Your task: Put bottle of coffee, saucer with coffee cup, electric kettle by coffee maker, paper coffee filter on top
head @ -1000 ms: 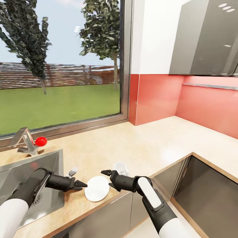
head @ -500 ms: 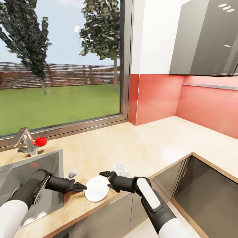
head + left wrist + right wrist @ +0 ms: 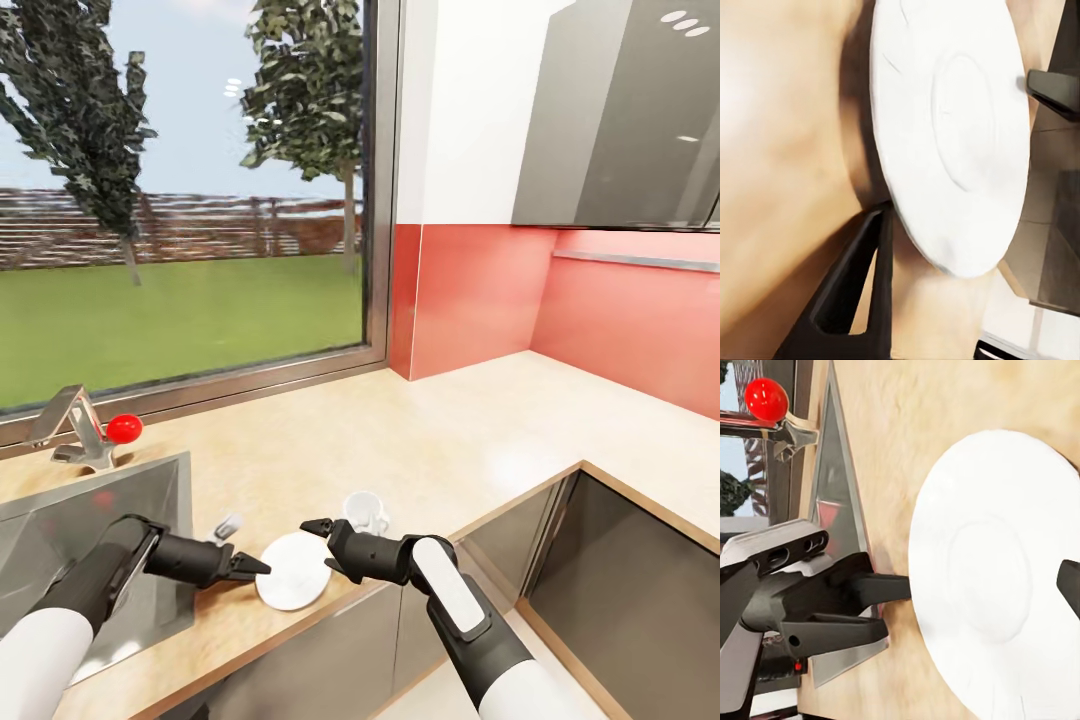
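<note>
The saucer (image 3: 294, 571) is a smooth, round white disc with a shallow circular well pressed into its middle, and it lies flat on the pale, mottled stone-like counter (image 3: 450, 450) right at the front edge, its near rim level with or slightly past the lip. Just behind it and to the right stands the white coffee cup (image 3: 365, 511), small and glossy, partly hidden by the right arm so its handle is hard to make out. The left gripper (image 3: 258, 569) comes in low from the sink side with its dark, wedge-shaped fingers (image 3: 855, 289) parted, the tips meeting the saucer's left rim; in the left wrist view one finger lies against the edge of the disc while the other is cut off by the frame. The right gripper (image 3: 318, 545) reaches from the opposite side, its matte black fingers spread wide, one tip above the saucer's far-right rim and the other lower; neither gripper is grasping anything. A small grey-and-white part of the left arm shows between the sink and the saucer. The brushed-metal sink (image 3: 60, 520) has sharp square walls, and a steel tap with a red ball knob (image 3: 124, 428) sits behind it. To the right the counter runs wide and bare toward the coral backsplash (image 3: 480, 300) and the corner.
</note>
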